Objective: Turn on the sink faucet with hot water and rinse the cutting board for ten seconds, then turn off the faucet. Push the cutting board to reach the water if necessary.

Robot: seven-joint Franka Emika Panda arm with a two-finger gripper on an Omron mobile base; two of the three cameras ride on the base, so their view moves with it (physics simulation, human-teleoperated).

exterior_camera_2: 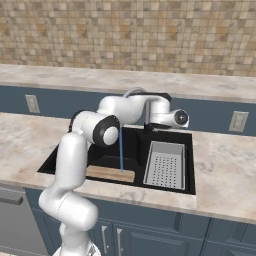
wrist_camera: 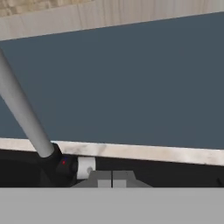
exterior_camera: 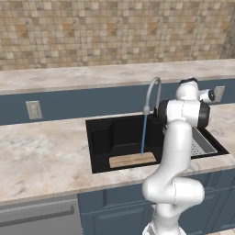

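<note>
The sink faucet (exterior_camera: 154, 89) arches over the black sink (exterior_camera: 101, 137), and the water (exterior_camera: 143, 135) falls from its spout as a thin light-blue stream. It lands on the right end of the cutting board (exterior_camera: 132, 160), which lies flat at the basin's front. From the right base view the water (exterior_camera_2: 120, 150) meets the cutting board (exterior_camera_2: 110, 173) near its right end. My gripper (wrist_camera: 112, 177) is shut with nothing between its fingers. It sits low at the faucet's dark base (wrist_camera: 54, 161), just right of a small white handle (wrist_camera: 85, 167). The grey faucet stem (wrist_camera: 26, 113) rises to its left.
A grey perforated tray (exterior_camera_2: 165, 165) fills the sink's right side. My white arm bends over the basin's front edge and hides part of the faucet. Behind the sink stand a blue backsplash (wrist_camera: 131, 87) and a raised stone ledge; wall outlets (exterior_camera: 33, 109) sit at both sides.
</note>
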